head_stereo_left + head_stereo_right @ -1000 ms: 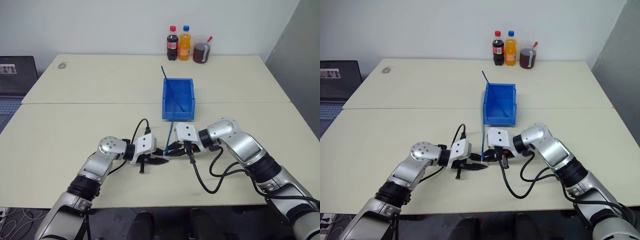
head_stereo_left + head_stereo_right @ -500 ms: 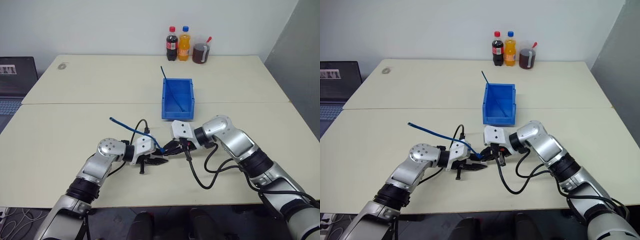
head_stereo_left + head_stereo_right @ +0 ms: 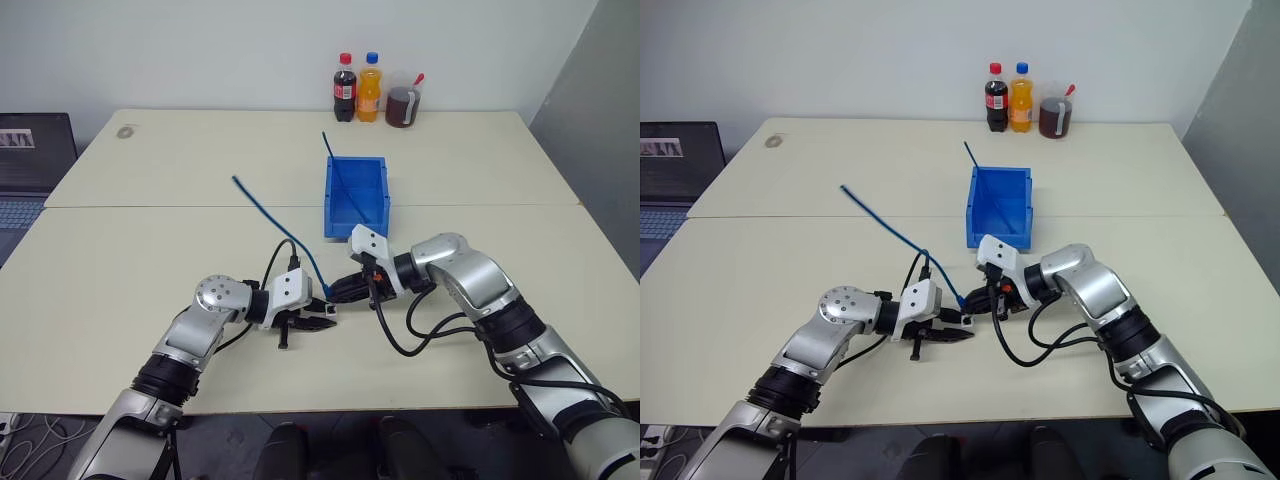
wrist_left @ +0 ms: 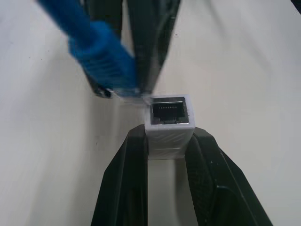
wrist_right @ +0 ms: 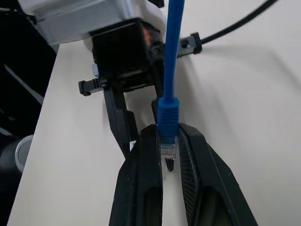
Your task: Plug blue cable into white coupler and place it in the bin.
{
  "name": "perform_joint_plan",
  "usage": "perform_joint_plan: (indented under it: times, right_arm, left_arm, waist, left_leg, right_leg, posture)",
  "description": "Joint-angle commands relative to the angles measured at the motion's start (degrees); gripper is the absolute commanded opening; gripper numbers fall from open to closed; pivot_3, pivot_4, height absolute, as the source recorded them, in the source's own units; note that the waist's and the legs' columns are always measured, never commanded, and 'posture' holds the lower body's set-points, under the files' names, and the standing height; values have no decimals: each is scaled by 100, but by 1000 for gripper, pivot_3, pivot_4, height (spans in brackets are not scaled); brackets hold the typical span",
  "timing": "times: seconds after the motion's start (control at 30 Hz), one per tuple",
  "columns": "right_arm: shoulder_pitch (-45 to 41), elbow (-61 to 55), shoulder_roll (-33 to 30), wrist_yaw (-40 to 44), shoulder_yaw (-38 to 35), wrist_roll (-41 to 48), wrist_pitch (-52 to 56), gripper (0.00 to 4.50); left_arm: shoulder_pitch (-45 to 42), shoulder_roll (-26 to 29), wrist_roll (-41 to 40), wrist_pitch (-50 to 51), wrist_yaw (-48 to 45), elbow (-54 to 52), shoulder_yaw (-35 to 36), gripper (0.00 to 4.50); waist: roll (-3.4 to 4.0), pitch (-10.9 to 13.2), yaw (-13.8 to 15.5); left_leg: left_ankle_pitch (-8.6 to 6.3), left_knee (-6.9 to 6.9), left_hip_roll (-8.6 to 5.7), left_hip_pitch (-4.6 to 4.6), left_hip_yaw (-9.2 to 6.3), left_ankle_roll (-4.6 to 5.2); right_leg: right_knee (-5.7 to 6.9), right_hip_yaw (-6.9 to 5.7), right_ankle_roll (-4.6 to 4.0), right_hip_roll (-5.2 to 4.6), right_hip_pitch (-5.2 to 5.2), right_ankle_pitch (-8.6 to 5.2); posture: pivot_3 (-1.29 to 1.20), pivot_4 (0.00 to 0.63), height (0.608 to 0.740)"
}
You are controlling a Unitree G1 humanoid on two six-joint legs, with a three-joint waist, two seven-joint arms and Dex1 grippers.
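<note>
My left gripper (image 3: 318,319) is shut on the white coupler (image 4: 168,117), its dark socket facing my right gripper (image 3: 337,292). The right gripper is shut on the pale plug of the blue cable (image 5: 167,115), held just beside the coupler's open face, slightly off to one side. The rest of the blue cable (image 3: 275,222) arcs up and to the left above the table, its free end in the air. Both grippers meet low over the near table, in front of the bin (image 3: 372,203), which stands farther back with a darker blue cable (image 3: 334,166) leaning out of it.
Two bottles (image 3: 357,87) and a jug of dark liquid (image 3: 403,103) stand at the table's far edge. A laptop (image 3: 25,150) sits off the left side. Black wires (image 3: 420,335) loop from my right wrist onto the table. A seam (image 3: 180,207) runs between the two tabletops.
The right wrist has rolled, and the cable's free length has swung from pointing toward the bin over to the left and up. The left gripper has stayed still with the coupler.
</note>
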Motion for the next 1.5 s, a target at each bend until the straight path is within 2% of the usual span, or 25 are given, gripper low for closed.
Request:
perform_joint_plan:
  times: [0.03,0.43,0.6,0.97,1.2,1.5]
  right_arm:
    - [96,-351,10,-88,-174,183,142,244]
    - [493,-1300,211,-705,-723,815,773,244]
    - [1167,-1708,227,-983,-712,727,216,244]
    - [1488,-1269,494,-1395,-718,545,-576,244]
    - [1579,-1098,406,-1258,-551,390,-994,244]
    - [1566,-1110,330,-1076,-573,494,-918,244]
  left_arm:
    - [-95,60,15,-110,-34,-58,86,778]
    - [-148,37,-44,-21,-15,90,184,778]
    - [-166,31,-50,-84,-92,183,158,778]
    - [-204,39,-94,-55,-258,92,133,778]
    - [-261,42,-70,-48,-328,103,137,778]
    - [-256,58,-52,-49,-360,105,140,778]
  waist:
    - [0,0,-3]
    - [0,0,-1]
    - [0,0,1]
    - [0,0,-4]
    - [0,0,-2]
    - [0,0,-3]
  left_leg:
    - [0,0,0,0,0,0]
    - [0,1,0,-2,-3,0]
    - [0,1,0,-3,-3,0]
    - [0,3,1,-4,1,0]
    - [0,3,1,-4,0,0]
    - [0,3,1,-4,-1,0]
  right_leg:
    - [0,0,0,0,0,0]
    - [0,-2,1,1,0,0]
    - [-2,-2,1,1,0,-1]
    - [-3,2,2,4,-1,-1]
    - [-3,1,2,5,-1,-1]
    - [-3,1,2,5,-1,-1]
  posture:
    - [0,150,740]
    - [0,150,740]
    - [0,150,740]
    - [0,150,740]
    - [0,150,740]
    - [0,150,740]
